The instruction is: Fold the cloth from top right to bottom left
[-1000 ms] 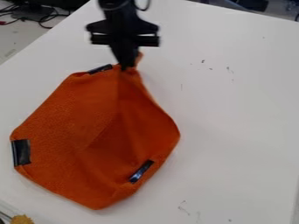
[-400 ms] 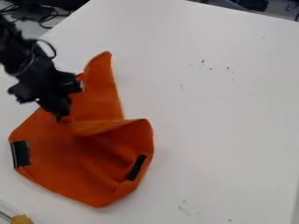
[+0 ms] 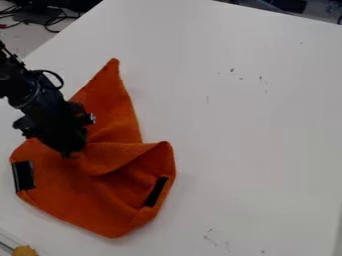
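Note:
My gripper (image 3: 69, 154) hangs over the upper left part of the orange cloth (image 3: 110, 190), its tip down at the fold. Cloth bunches right at the tip, but whether it is pinched is hard to tell. A pointed flap of the cloth stretches up behind the gripper, toward the top. From the tip, a raised fold runs right to the cloth's right corner, with a hollow beneath it. One black strip (image 3: 23, 175) lies at the cloth's left edge, and another black strip (image 3: 156, 192) near its right edge.
The cloth lies on a white table (image 3: 260, 135). Dark cables (image 3: 50, 20) are beyond the table's upper left edge. A yellowish object (image 3: 25, 251) sits at the bottom left corner, beside a clear edge.
From the cloth's top, my gripper has moved down and left, and the fold came with it. The right side has drawn inward, and a pointed flap now shows at the top.

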Controlling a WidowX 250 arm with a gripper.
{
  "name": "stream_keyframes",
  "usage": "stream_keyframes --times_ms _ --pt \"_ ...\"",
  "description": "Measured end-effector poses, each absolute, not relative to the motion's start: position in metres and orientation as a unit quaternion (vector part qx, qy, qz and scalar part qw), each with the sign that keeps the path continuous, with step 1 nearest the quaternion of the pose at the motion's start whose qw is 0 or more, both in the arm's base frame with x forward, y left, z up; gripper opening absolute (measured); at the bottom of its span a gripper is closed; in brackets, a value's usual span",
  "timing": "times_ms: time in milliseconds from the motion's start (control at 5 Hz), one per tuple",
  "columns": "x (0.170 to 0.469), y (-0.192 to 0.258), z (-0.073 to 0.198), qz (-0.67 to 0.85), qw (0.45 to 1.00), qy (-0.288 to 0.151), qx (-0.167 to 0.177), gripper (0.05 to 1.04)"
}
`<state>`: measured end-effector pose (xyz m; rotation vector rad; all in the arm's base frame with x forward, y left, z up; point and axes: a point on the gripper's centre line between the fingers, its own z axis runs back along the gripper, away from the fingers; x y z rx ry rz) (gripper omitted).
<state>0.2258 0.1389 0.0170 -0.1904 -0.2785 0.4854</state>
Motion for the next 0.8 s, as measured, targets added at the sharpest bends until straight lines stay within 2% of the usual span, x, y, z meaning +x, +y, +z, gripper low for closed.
stream_keyframes --times_ms 200,400,600,800 --pt "0.229 0.137 0.023 0.214 0.968 -0.109 -0.067 0.912" --pt "0.234 0.136 0.053 0.183 0.979 -0.092 -0.009 1.009" --pt "0.251 0.124 0.082 0.125 0.988 -0.075 0.049 1.004" --pt "0.272 0.104 0.102 0.038 0.994 -0.071 0.07 1.0"
